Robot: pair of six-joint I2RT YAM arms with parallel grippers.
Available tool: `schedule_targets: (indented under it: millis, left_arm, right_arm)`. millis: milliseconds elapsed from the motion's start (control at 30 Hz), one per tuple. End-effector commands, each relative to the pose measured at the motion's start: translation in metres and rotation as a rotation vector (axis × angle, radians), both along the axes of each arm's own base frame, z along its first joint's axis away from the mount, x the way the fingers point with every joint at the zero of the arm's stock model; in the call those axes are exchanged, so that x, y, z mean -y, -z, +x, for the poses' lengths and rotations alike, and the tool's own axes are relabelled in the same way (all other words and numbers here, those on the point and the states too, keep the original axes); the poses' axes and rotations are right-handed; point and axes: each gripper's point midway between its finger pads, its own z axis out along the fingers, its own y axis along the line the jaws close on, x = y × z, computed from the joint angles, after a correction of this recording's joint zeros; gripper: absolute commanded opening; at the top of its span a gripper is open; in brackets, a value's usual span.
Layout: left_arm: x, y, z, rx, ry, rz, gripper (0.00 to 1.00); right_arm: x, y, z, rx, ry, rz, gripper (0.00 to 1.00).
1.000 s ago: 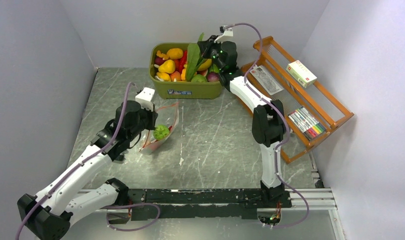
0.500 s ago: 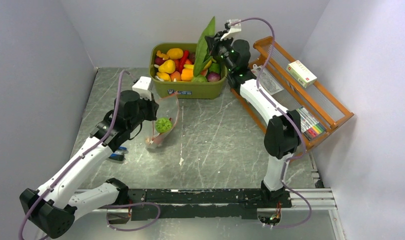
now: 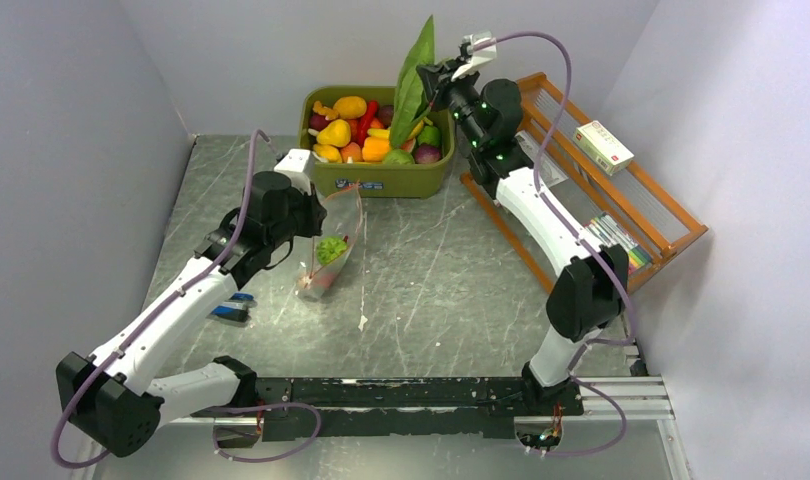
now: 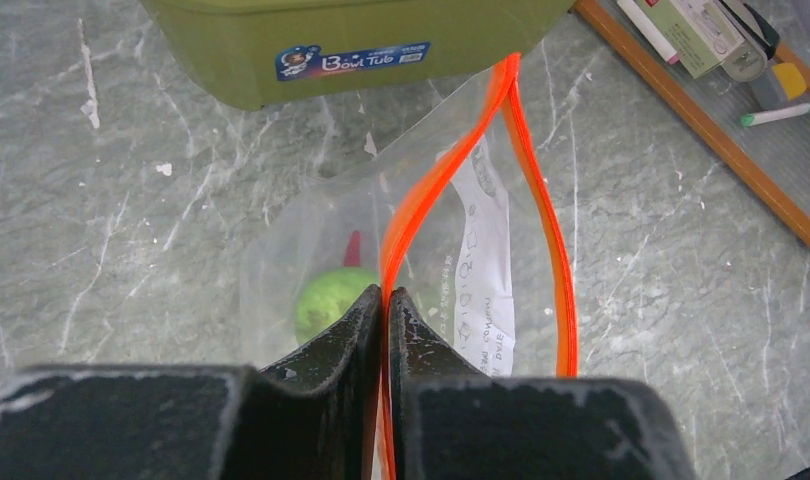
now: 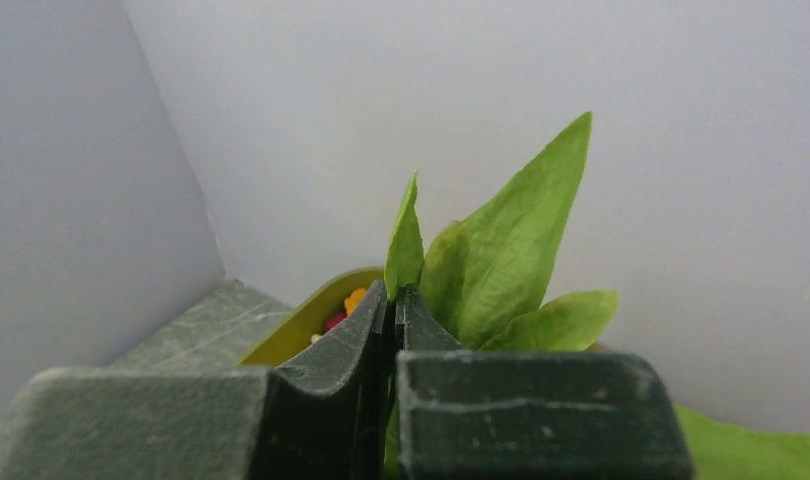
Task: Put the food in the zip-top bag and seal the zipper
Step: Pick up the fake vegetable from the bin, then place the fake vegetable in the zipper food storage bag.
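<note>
Clamping the zipper (image 4: 433,186), left tool (image 4: 385,298); bag (image 4: 486,262) below

This is a robotics lab test cell: plain pale walls (image 3: 71,90) box in a grey marble-patterned table (image 3: 431,270) on three sides. The cabled left arm (image 3: 171,320) and right arm (image 3: 541,215) are bolted to a metal rail (image 3: 636,388) along the bottom edge. A tub (image 3: 381,180) of toy food (image 3: 346,130) stands at upper centre, beside a wooden rack (image 3: 621,200) on the right.
</note>
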Motion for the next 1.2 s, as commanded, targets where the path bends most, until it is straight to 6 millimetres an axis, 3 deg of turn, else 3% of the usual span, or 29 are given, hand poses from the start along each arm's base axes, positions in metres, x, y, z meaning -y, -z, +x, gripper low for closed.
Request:
schedule_targets:
  millis: [0, 167, 467, 600, 800, 1000, 1167]
  left_arm:
    - [0.01, -0.028, 0.004, 0.046, 0.02, -0.092, 0.07]
    - [0.011, -0.033, 0.007, 0.039, 0.025, -0.102, 0.07]
    - [0.019, -0.047, 0.013, 0.025, 0.044, -0.162, 0.07]
    - [0.02, -0.037, 0.016, 0.001, 0.039, -0.158, 0.07]
    - [0.022, -0.03, 0.017, -0.009, 0.043, -0.171, 0.07]
    - [0.022, -0.027, 0.019, -0.012, 0.043, -0.161, 0.07]
    - [0.021, -0.024, 0.019, -0.014, 0.041, -0.154, 0.07]
  right_arm:
    - [-0.001, -0.035, -0.045, 0.074, -0.041, 0.0, 0.0]
    - [-0.003, -0.04, -0.081, 0.066, -0.073, 0.015, 0.0]
    - [-0.028, -0.049, -0.154, 0.051, -0.219, 0.071, 0.0]
    - [-0.039, -0.052, -0.178, 0.045, -0.262, 0.084, 0.0]
    - [-0.052, -0.047, -0.198, 0.014, -0.312, 0.097, 0.0]
    - [-0.062, -0.029, -0.204, -0.03, -0.321, 0.123, 0.0]
    - [-0.07, -0.025, -0.21, -0.037, -0.335, 0.128, 0.0]
